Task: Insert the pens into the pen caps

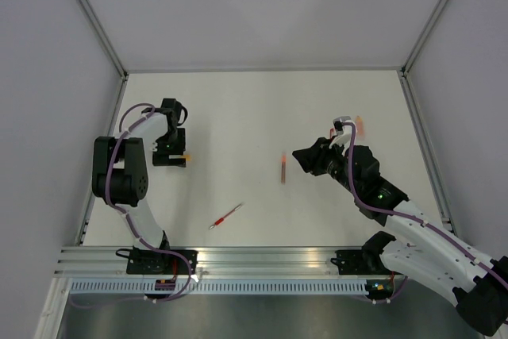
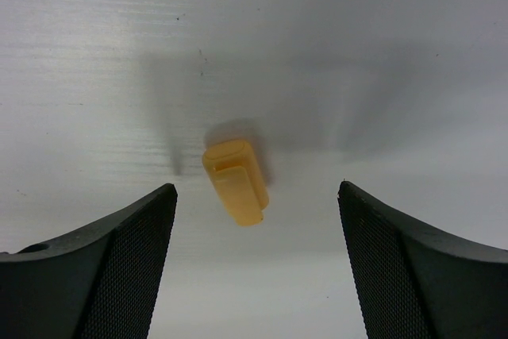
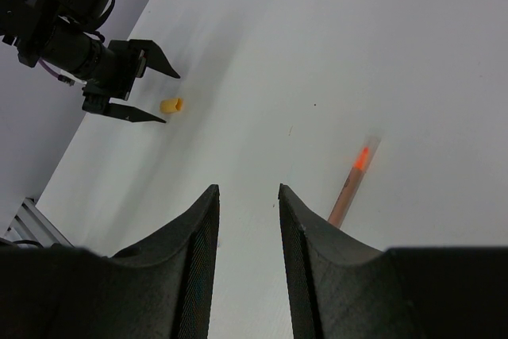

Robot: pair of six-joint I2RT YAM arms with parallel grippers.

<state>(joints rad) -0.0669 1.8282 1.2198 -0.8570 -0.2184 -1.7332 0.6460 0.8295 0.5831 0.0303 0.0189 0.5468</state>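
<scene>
On table (image 1: 238,109) | left tool (image 2: 256,186) wide, flanking orange cap (image 2: 236,182) | right tool (image 3: 248,188) narrow, empty, near pen (image 3: 353,184)

Cap (image 1: 187,157) lies left on the table (image 1: 254,101) by the left gripper (image 1: 179,148); a pen (image 1: 283,168) mid-table, a second pen (image 1: 226,216) nearer, leftward

**Room around the two claws**

One pen cap (image 2: 236,182) lies between the left gripper (image 2: 255,186)'s spread fingers (image 2: 119,260), with bare table (image 2: 357,53) on either side. Ahead of the right gripper (image 3: 247,188) is open table. A pen (image 3: 349,188) lies just outside its narrow gap.
</scene>
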